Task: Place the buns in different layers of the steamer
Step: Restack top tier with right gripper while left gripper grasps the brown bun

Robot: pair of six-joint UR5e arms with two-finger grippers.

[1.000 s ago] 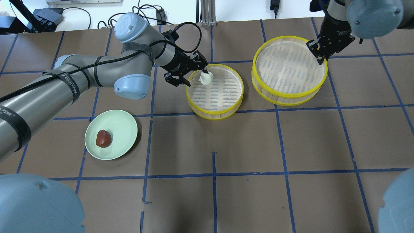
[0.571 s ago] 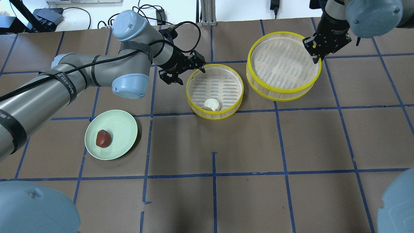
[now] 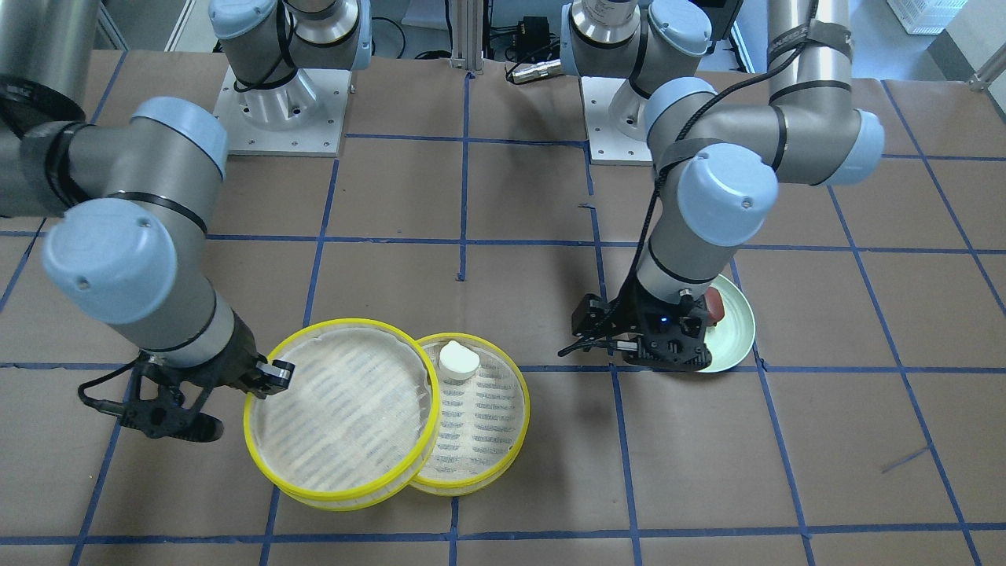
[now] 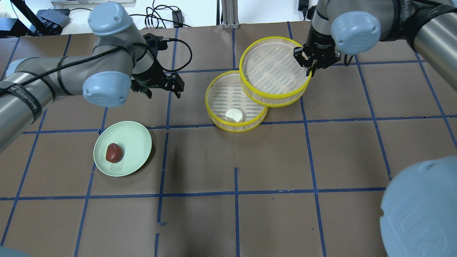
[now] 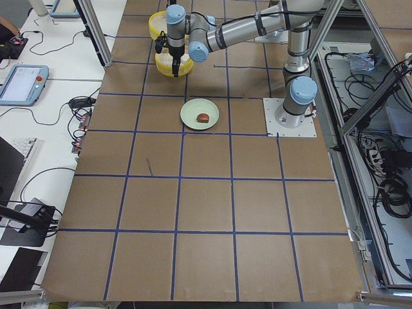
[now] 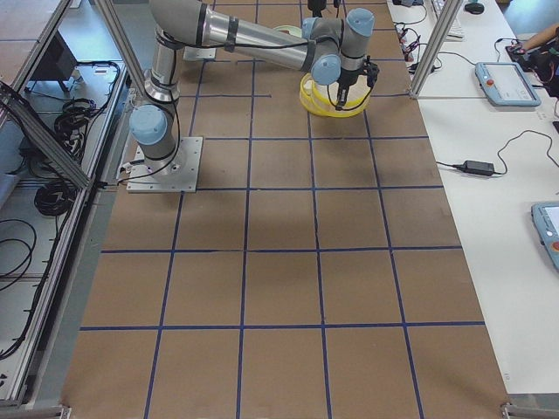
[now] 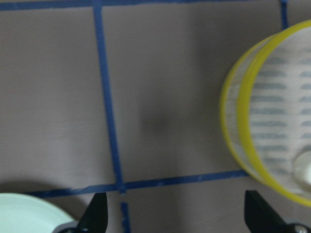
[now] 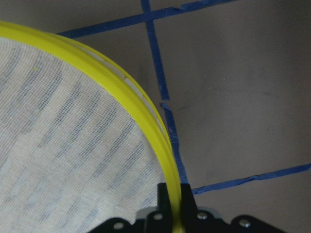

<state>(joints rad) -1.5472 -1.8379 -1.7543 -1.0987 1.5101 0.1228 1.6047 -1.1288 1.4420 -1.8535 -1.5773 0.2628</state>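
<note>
The white bun lies in the lower steamer tray, near its front rim; it also shows in the front view. My right gripper is shut on the rim of the second steamer tray and holds it overlapping the lower tray's far right part. The rim sits between the fingers in the right wrist view. The reddish-brown bun sits on the pale green plate. My left gripper is open and empty, over the table between the plate and the lower tray.
The brown table cover carries a grid of blue tape lines. In the left wrist view the plate's edge is at bottom left and the lower tray at right. Cables lie beyond the table's far edge.
My left gripper let go of the white bun, which now lies in the lower tray, and drew back left. My right gripper carried the second tray left until it overlaps the lower tray.
</note>
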